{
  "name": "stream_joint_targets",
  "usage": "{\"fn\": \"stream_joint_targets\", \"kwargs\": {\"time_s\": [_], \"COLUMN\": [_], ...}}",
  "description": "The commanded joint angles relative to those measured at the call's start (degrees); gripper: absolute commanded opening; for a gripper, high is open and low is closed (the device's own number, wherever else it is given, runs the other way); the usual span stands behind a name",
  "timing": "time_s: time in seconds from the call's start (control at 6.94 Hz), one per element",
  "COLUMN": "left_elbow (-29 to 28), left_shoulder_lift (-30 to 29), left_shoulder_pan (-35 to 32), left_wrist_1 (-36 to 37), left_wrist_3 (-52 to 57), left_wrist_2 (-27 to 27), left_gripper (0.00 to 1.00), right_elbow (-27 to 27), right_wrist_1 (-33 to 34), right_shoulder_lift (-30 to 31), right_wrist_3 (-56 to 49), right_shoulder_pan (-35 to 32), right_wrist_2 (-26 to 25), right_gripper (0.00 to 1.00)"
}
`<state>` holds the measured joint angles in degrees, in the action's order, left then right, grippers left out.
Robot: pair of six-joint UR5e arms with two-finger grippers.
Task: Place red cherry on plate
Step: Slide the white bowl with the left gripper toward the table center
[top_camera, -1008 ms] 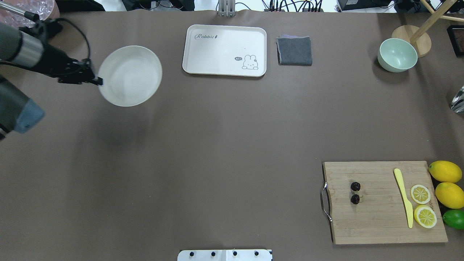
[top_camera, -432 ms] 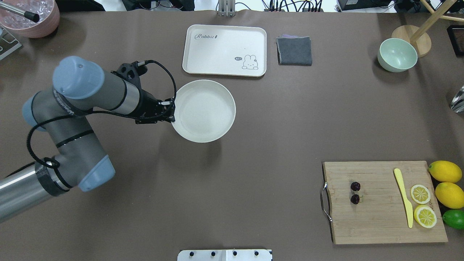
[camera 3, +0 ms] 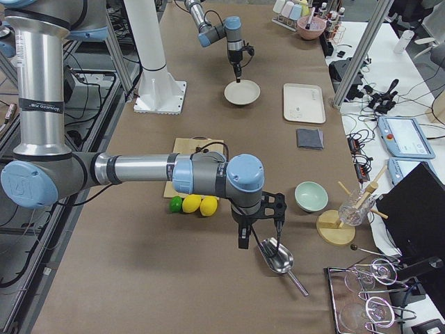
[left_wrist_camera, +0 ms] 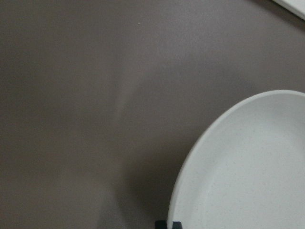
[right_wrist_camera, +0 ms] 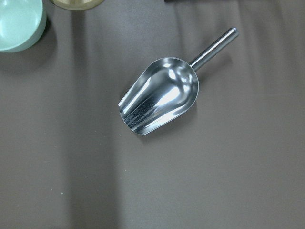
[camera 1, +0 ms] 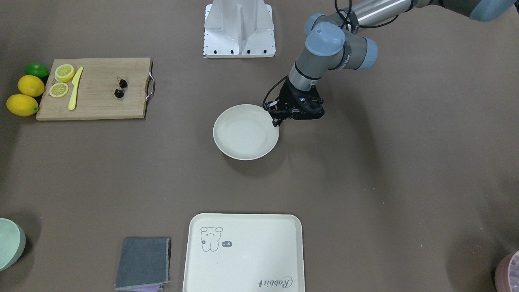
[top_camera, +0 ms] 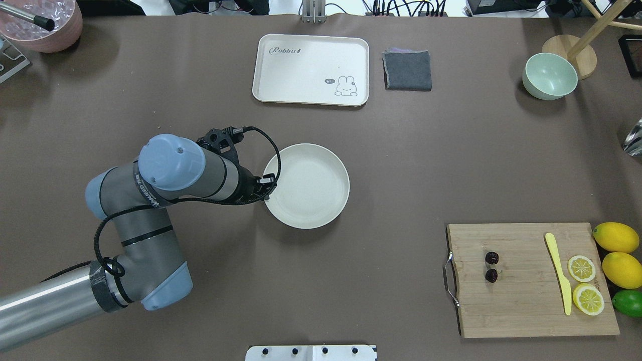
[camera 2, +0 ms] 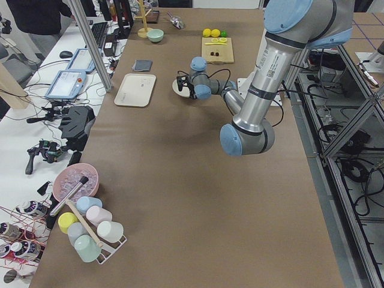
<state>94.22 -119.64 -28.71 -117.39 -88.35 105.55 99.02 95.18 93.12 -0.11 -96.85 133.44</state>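
The left pincer (top_camera: 269,186) is clamped on one edge of the plate (top_camera: 316,195) at mid-desk (top_camera: 351,291), well apart from the two red cherries (top_camera: 491,266) on the cutting board (top_camera: 526,306). Gripped by the rim alone, the plate may tilt or skid if it is let go before it lies flat. The right pincer (camera 3: 261,233) hangs over a metal scoop (right_wrist_camera: 159,98), wide open, and the tiny stem-joined cherries could roll from a loose pinch.

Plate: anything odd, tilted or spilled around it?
Nothing stands out. The plate is empty and intact, pinched at its rim by the left gripper; the two red cherries lie on the cutting board.
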Motion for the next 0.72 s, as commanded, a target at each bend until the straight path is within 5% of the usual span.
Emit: {"fn": "stream_joint_targets", "kwargs": {"time_s": [0.0,0.14,0.58], "left_elbow": [-0.88,-0.44,0.61], "left_shoulder_lift": [-0.33,-0.42,0.28], "left_shoulder_pan": [0.85,0.33,-8.87], "left_wrist_1": [0.06,-0.03,0.15], "left_wrist_3": [0.20,0.28,8.39], "left_wrist_2": [-0.61,-0.79,-0.26], "left_gripper": [0.34,0.97,0.98], "right_elbow": [4.13,7.56,17.85], "right_wrist_1": [0.00,0.00,-0.61], "right_shoulder_lift": [-0.22,-0.39,-1.98], "right_wrist_3": [7.34,13.15,33.18], "right_shoulder_pan": [3.22,6.46,21.73], "right_wrist_2": [1.38,1.47,1.03], "right_gripper": [1.00,1.00,1.00]}}
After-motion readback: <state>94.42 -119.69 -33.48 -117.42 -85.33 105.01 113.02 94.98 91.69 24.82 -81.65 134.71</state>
